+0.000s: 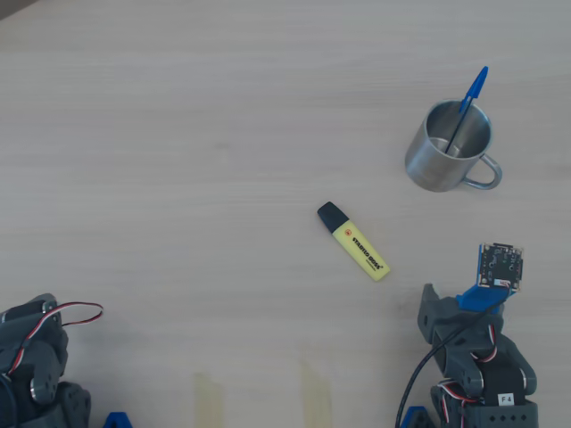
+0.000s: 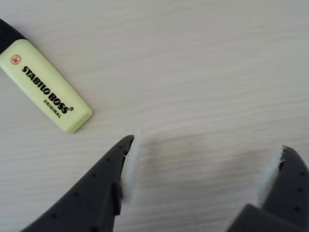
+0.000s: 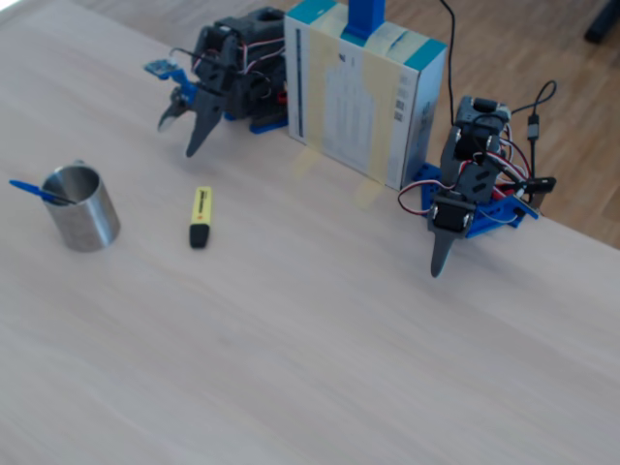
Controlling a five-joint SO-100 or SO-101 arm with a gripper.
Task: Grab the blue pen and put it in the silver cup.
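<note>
The blue pen [image 1: 473, 89] stands tilted inside the silver cup [image 1: 443, 171], with its blue cap poking out over the far rim. In the fixed view the cup [image 3: 89, 221] is at the left with the pen [image 3: 24, 186] leaning out to the left. My gripper [image 2: 206, 145] is open over bare table with nothing between its fingers. It hangs close to the arm's base [image 3: 184, 131], well away from the cup.
A yellow highlighter [image 1: 355, 242] with a black cap lies on the table between cup and arm, at the upper left of the wrist view [image 2: 46, 89]. A second arm [image 3: 465, 194] and a white-and-teal box [image 3: 363, 97] stand at the table's edge.
</note>
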